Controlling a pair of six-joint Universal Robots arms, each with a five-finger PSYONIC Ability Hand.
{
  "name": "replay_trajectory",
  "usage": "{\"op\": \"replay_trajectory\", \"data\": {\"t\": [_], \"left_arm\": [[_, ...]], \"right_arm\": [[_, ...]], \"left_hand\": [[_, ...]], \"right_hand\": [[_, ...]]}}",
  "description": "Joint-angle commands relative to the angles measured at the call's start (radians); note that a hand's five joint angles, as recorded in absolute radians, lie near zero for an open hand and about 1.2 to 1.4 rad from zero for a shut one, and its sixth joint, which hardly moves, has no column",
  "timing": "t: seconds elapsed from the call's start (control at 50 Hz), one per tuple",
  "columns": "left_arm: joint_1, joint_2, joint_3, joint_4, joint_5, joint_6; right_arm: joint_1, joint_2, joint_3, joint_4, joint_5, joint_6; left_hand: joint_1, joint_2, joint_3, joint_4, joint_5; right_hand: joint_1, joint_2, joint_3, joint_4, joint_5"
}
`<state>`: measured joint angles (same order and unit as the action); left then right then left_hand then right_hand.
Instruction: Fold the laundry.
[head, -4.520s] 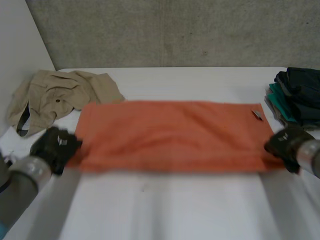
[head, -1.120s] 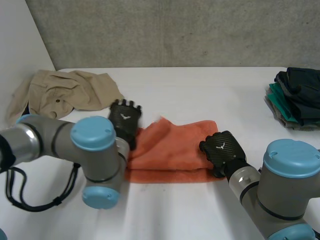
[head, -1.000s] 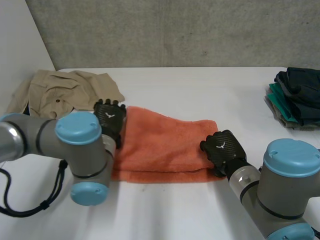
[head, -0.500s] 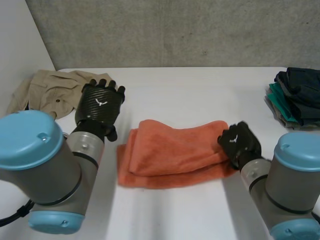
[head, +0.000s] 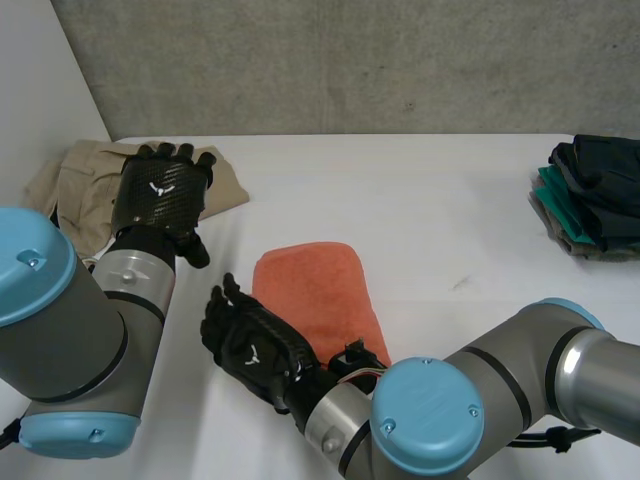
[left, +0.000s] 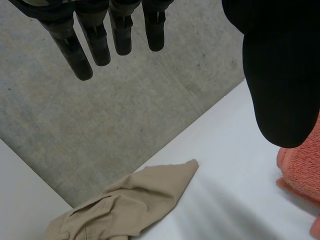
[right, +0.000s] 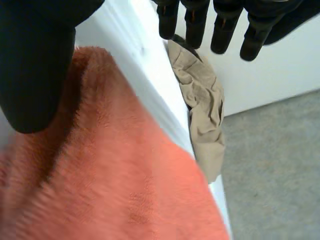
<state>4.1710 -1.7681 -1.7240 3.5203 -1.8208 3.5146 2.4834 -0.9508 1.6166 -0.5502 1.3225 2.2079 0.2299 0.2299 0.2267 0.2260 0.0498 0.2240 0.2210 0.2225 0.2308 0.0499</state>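
Note:
An orange towel (head: 318, 296) lies folded into a narrow thick pad in the middle of the white table (head: 440, 220). My right hand (head: 255, 350) hovers just beside the pad's left edge, fingers straight and spread, holding nothing. In the right wrist view the towel (right: 125, 185) lies under the palm of that hand (right: 35, 65). My left hand (head: 160, 200) is raised well left of the towel, open and empty. Its own view shows its straight fingers (left: 95, 45) and the towel's edge (left: 300, 165) past the thumb.
A crumpled beige garment (head: 75, 180) lies at the table's far left corner, behind my left hand; it is also in the wrist views (left: 125, 210) (right: 202, 105). A stack of folded dark and teal clothes (head: 590, 195) sits at the right edge. A concrete wall (head: 340, 60) backs the table.
My right arm swung across to the left, bringing the towel's right end over, and let go; the towel is now narrower. My left hand lifted further away to the left.

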Motion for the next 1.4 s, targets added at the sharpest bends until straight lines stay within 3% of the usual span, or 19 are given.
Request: {"op": "replay_trajectory", "data": {"t": [0.02,0.06,0.14,0.24,0.34,0.4,0.48,0.66,0.84,0.96,1.08,1.16,1.22,1.32,1.4], "left_arm": [[-0.022,0.002,0.043,0.0,-0.003,-0.071],[-0.04,0.004,0.063,0.0,-0.003,-0.114],[-0.074,0.002,0.098,-0.001,0.0,-0.192],[-0.104,-0.036,0.132,-0.007,0.041,-0.244],[-0.179,-0.186,0.184,-0.024,0.17,-0.256],[-0.198,-0.235,0.201,-0.046,0.184,-0.256],[-0.2,-0.313,0.222,-0.101,0.173,-0.252],[-0.144,-0.363,0.224,-0.231,0.014,-0.235],[-0.126,-0.347,0.156,-0.251,-0.002,-0.152],[-0.126,-0.337,0.139,-0.251,0.002,-0.046],[-0.126,-0.248,0.178,-0.239,0.009,-0.025],[-0.12,-0.162,0.237,-0.238,0.087,-0.028],[-0.105,-0.097,0.268,-0.245,0.208,-0.032],[-0.068,-0.015,0.274,-0.287,0.482,-0.054],[-0.045,0.018,0.273,-0.342,0.601,-0.113]], "right_arm": [[-0.087,-0.242,0.077,0.004,0.032,0.479],[-0.127,-0.337,0.085,0.025,0.044,0.673],[-0.222,-0.393,0.083,0.175,0.072,0.837],[-0.357,-0.382,0.062,0.412,0.107,0.791],[-0.406,-0.338,0.057,0.438,0.112,0.783],[-0.409,-0.293,0.033,0.44,0.107,0.788],[-0.402,-0.238,-0.003,0.444,0.106,0.791],[-0.382,-0.088,-0.128,0.454,0.072,0.797],[-0.324,0.072,-0.218,0.492,0.078,0.748],[-0.32,0.055,-0.239,0.524,0.145,0.659],[-0.307,-0.088,-0.196,0.475,0.241,0.613],[-0.258,-0.16,-0.124,0.394,0.28,0.59],[-0.199,-0.194,-0.06,0.343,0.29,0.566],[-0.132,-0.195,0.046,0.294,0.285,0.562],[-0.089,-0.16,0.114,0.185,0.285,0.558]], "left_hand": [[-0.008,-0.008,-0.004,-0.004,-0.002],[-0.008,-0.008,-0.004,-0.004,-0.002],[0.004,0.004,0.007,0.008,0.01],[0.007,0.007,0.01,0.011,0.013],[0.004,0.004,0.007,0.008,0.01],[0.004,0.004,0.007,0.008,0.01],[0.007,0.007,0.01,0.011,0.013],[0.028,0.028,0.031,0.032,0.033],[0.016,0.016,0.019,0.02,0.022],[0.01,0.01,0.013,0.014,0.016],[0.004,0.004,0.007,0.008,0.01],[0.007,0.007,0.01,0.011,0.013],[0.013,0.013,0.016,0.017,0.019],[0.013,0.013,0.016,0.017,0.019],[0.013,0.013,0.016,0.017,0.019]], "right_hand": [[-0.049,-0.046,-0.048,-0.056,-0.05],[-0.049,-0.046,-0.048,-0.056,-0.05],[-0.049,-0.046,-0.048,-0.056,-0.05],[-0.049,-0.046,-0.048,-0.056,-0.05],[-0.049,-0.046,-0.048,-0.056,-0.05],[-0.049,-0.046,-0.048,-0.056,-0.05],[-0.049,-0.046,-0.048,-0.056,-0.05],[-0.049,-0.046,-0.048,-0.056,-0.05],[-0.049,-0.046,-0.048,-0.056,-0.05],[-0.049,-0.046,-0.048,-0.056,-0.05],[-0.049,-0.046,-0.048,-0.056,-0.05],[-0.049,-0.046,-0.048,-0.056,-0.05],[-0.049,-0.046,-0.048,-0.056,-0.05],[-0.049,-0.046,-0.048,-0.056,-0.05],[-0.049,-0.046,-0.048,-0.056,-0.05]]}}
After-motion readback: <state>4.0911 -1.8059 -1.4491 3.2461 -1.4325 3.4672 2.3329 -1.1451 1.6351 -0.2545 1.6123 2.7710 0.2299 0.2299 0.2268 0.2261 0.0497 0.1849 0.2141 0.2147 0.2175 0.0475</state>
